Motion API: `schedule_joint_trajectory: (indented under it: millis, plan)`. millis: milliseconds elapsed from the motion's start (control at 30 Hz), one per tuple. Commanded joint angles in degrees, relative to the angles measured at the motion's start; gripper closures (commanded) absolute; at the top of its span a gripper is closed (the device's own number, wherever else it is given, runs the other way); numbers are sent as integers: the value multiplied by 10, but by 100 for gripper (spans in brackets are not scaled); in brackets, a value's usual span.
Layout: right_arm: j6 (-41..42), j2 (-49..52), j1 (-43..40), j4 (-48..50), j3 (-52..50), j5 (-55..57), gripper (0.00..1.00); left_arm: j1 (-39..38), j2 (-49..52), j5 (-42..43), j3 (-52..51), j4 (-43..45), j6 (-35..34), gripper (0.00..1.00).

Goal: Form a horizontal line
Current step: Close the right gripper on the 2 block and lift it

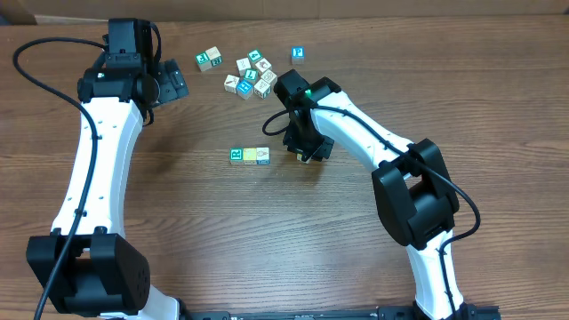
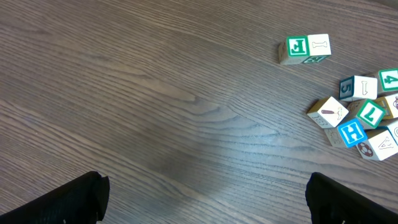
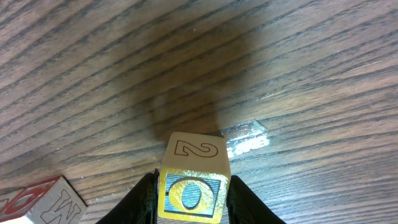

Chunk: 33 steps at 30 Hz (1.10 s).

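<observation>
A short row of three tiny cubes lies mid-table: a teal-lettered cube (image 1: 236,156), a pale yellow cube (image 1: 250,156) and a white cube with a blue mark (image 1: 263,156). My right gripper (image 1: 305,149) hovers just right of this row. In the right wrist view, the right gripper (image 3: 193,190) is shut on a yellow-framed cube (image 3: 194,155) that shows a "2" and an "O", low over the wood. From overhead the gripper mostly hides that cube. My left gripper (image 1: 174,84) stands open at the back left, and the left gripper (image 2: 205,205) has only bare wood between its fingers.
A pile of several lettered cubes (image 1: 254,76) lies at the back centre, with a pair of cubes (image 1: 209,60) to its left and a lone blue cube (image 1: 298,54) to its right. A red-lettered cube (image 3: 46,204) sits left of the right fingers.
</observation>
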Motion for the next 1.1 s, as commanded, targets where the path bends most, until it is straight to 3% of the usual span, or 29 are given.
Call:
schedule_joint_trajectory:
  millis: [0, 1067]
  plan:
    - [-5, 3, 4, 2, -3, 1, 67, -1, 2, -10, 1, 1, 2, 1]
    - [-33, 3, 4, 6, -3, 1, 67, -1, 2, -10, 1, 1, 2, 0]
